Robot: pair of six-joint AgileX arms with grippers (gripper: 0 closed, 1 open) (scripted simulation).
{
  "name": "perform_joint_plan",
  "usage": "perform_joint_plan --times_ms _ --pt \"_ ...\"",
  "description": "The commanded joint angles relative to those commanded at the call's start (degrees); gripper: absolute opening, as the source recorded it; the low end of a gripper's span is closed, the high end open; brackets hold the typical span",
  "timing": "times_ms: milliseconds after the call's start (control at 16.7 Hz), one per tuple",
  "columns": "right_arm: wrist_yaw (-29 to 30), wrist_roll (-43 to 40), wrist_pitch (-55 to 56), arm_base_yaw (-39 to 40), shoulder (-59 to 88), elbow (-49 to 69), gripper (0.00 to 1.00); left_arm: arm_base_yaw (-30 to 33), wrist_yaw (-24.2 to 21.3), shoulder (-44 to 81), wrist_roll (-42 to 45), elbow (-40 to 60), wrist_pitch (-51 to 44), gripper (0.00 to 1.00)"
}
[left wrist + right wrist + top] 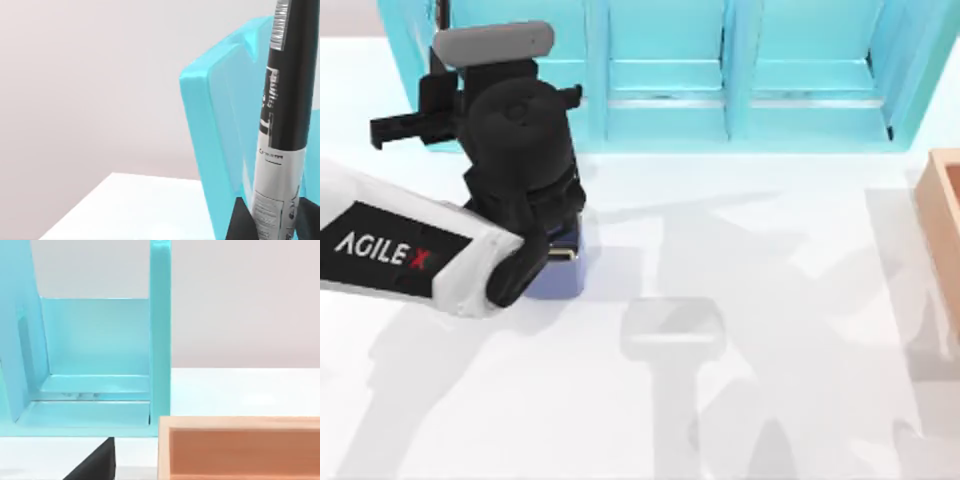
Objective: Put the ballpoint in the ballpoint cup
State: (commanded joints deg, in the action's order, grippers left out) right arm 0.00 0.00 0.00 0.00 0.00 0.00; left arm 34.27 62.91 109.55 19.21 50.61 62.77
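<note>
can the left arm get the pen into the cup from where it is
Probably yes: the left gripper is just beyond and to the left of the cup, holding the pen upright between its fingers, with nothing seen between them.

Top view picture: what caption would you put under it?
Left arm's pincer beyond and to the left of the blue-violet cup, by the turquoise shelf.

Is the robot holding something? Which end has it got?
Yes. The left gripper holds the ballpoint by its white lower end, black barrel sticking out, beyond and to the left of the ballpoint cup.
</note>
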Motion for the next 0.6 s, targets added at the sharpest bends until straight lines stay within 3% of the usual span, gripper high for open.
perform_joint_plan --times_ms 300,420,600 --pt "0.00 0.00 0.00 0.00 0.00 0.00 1.00 14.87 14.37 1.37 4.87 -0.44 18.96 0.00" --pt "0.00 0.00 0.00 0.00 0.00 0.00 1.00 17.91 17.18 1.54 5.85 -0.33 22.40 0.00" --pt "0.00 0.00 0.00 0.00 0.00 0.00 1.00 18.72 17.89 1.58 6.10 -0.27 23.28 0.00"
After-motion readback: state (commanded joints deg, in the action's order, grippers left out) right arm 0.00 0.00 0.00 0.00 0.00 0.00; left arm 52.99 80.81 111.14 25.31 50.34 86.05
